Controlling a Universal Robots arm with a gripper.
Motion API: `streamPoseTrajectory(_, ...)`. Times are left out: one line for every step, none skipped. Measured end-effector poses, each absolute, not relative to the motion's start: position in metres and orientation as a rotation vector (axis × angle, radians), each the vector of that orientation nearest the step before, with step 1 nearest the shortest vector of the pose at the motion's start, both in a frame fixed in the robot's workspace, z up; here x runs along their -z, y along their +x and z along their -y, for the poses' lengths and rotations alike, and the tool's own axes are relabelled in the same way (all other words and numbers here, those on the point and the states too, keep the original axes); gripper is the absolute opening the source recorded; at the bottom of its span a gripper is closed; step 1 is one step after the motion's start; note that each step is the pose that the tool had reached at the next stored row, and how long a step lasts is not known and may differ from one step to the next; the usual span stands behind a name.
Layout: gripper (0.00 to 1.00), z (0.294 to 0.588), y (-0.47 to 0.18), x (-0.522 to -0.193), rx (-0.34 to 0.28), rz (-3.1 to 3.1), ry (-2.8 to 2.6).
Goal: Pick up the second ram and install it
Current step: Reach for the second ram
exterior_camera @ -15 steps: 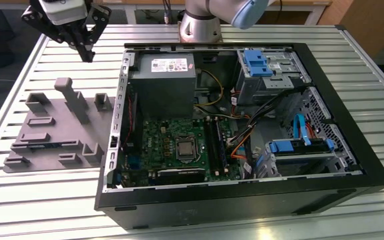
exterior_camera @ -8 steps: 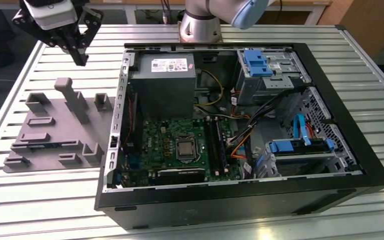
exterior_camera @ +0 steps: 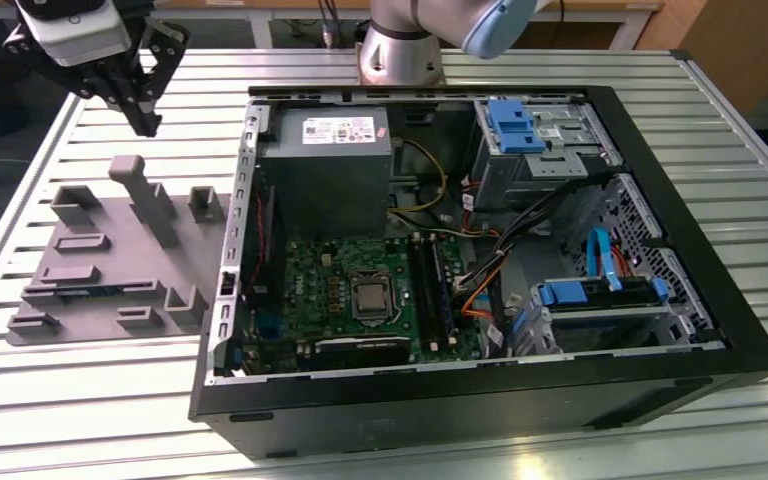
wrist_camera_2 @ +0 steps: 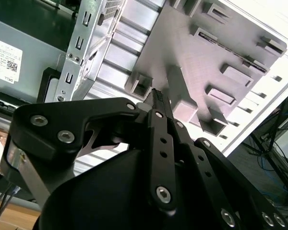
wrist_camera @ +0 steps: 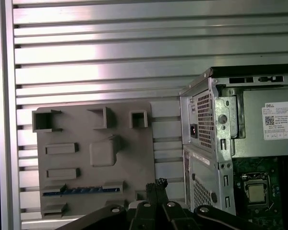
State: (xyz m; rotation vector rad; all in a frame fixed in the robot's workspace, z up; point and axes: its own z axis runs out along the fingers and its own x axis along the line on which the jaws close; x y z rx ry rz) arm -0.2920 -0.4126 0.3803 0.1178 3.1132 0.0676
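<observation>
The gripper (exterior_camera: 147, 125), fingers pinched together on nothing, is hovering above the grey holder plate (wrist_camera: 134, 163), where the second ram (wrist_camera: 81, 190) is lying slotted, so pickup seems unstarted, needing parted fingers aligned along the stick.

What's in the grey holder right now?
One ram stick sits in a slot of the holder, its bluish-green edge showing. The other slots in view look empty. In the first wrist view the gripper covers part of the holder's edge, so that bit can't be checked.
</observation>
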Motion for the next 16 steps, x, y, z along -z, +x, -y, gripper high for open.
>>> streamPoseTrajectory(0.11, 0.413, -0.292, -0.38, -0.068, -3.113, 0.118)
streamPoseTrajectory(0.11, 0.413, -0.292, -0.38, -0.068, -3.113, 0.118)
streamPoseTrajectory(0.11, 0.413, -0.292, -0.38, -0.068, -3.113, 0.118)
streamPoseTrajectory(0.11, 0.413, -0.292, -0.38, -0.068, -3.113, 0.118)
streamPoseTrajectory(0.11, 0.413, -0.292, -0.38, -0.068, -3.113, 0.118)
streamPoseTrajectory(0.11, 0.413, -0.292, -0.38, -0.068, -3.113, 0.118)
streamPoseTrajectory(0.11, 0.413, -0.293, -0.38, -0.068, -3.113, 0.118)
streamPoseTrajectory(0.11, 0.413, -0.295, -0.38, -0.068, -3.113, 0.118)
streamPoseTrajectory(0.11, 0.414, -0.297, -0.38, -0.068, -3.113, 0.118)
streamPoseTrajectory(0.11, 0.415, -0.3, -0.38, -0.067, -3.113, 0.118)
streamPoseTrajectory(0.11, 0.416, -0.303, -0.38, -0.068, -3.113, 0.118)
streamPoseTrajectory(0.11, 0.417, -0.306, -0.379, -0.068, -3.113, 0.118)
streamPoseTrajectory(0.11, 0.418, -0.309, -0.379, -0.068, -3.113, 0.118)
streamPoseTrajectory(0.11, 0.419, -0.312, -0.378, -0.068, -3.113, 0.118)
streamPoseTrajectory(0.11, 0.42, -0.315, -0.378, -0.068, -3.113, 0.118)
streamPoseTrajectory(0.11, 0.421, -0.318, -0.377, -0.068, -3.113, 0.118)
